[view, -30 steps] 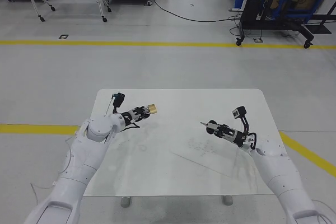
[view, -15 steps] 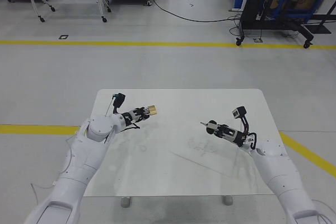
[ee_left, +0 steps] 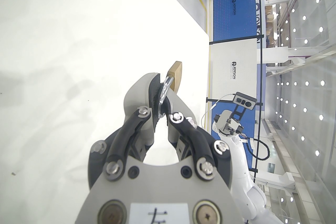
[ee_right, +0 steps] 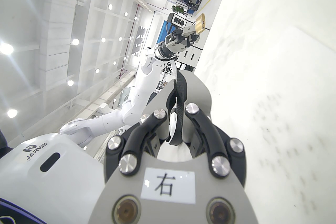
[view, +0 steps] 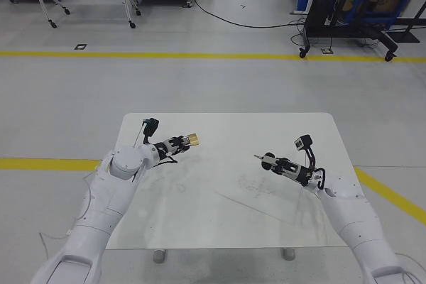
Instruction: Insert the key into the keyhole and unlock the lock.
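White tabletop (view: 227,206) underneath; left fingers (ee_left: 139,96) clamp the brass padlock (ee_left: 175,74), keyhole end apparently presented toward the slim metal key (view: 259,157), pinched in right fingers (ee_right: 195,96).

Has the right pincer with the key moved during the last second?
No. The right pincer holds the key at the same spot over the white table, equally far from its far edge.

A wide open gap above the table (view: 227,213) separates the raised lock (view: 192,139) from the key (view: 258,157).
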You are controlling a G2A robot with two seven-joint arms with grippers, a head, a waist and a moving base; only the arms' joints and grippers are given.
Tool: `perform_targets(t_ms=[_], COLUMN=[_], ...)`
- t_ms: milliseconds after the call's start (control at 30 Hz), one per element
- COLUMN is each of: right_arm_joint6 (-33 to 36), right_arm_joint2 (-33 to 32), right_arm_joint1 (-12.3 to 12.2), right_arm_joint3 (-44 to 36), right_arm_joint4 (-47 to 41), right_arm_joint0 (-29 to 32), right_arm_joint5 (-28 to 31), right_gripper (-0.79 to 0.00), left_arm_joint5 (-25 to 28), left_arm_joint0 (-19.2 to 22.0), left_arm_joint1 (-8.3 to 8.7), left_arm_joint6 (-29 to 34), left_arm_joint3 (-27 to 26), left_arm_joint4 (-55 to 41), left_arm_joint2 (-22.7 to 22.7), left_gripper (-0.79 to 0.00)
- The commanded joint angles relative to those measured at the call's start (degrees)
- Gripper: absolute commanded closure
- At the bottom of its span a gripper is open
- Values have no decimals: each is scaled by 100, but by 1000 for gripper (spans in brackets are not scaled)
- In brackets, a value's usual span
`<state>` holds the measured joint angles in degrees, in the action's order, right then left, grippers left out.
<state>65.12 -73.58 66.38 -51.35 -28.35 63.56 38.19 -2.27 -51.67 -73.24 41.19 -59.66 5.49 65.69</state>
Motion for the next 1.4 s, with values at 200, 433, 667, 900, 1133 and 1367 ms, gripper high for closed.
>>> perform_targets(t_ms=[200,433,667,900,1133,1367], right_arm_joint6=[0,-318,-45,9,-80,-320], right_arm_joint2=[0,126,750,1460,1593,1957], right_arm_joint1=[0,38,302,636,845,1064], right_arm_joint3=[0,-278,-324,81,745,1414], right_arm_joint4=[0,19,-995,-1319,-1877,-1511], right_arm_joint0=[0,79,-180,-686,-1051,-1484], right_arm_joint5=[0,-270,-635,-375,-164,-239], right_gripper=[-206,0,0,0,0,0], left_arm_joint5=[0,-86,-17,-85,1052,1800], left_arm_joint0=[0,-124,115,682,1044,1257], left_arm_joint1=[0,-18,-100,-324,-481,-558], left_arm_joint6=[0,140,1436,2528,3381,4080], left_arm_joint3=[0,-15,826,1990,2579,3006], left_arm_joint4=[0,-576,-2181,-3047,-2917,-3056], left_arm_joint2=[0,103,234,-141,-549,-661], left_gripper=[0,0,0,0,0,0])
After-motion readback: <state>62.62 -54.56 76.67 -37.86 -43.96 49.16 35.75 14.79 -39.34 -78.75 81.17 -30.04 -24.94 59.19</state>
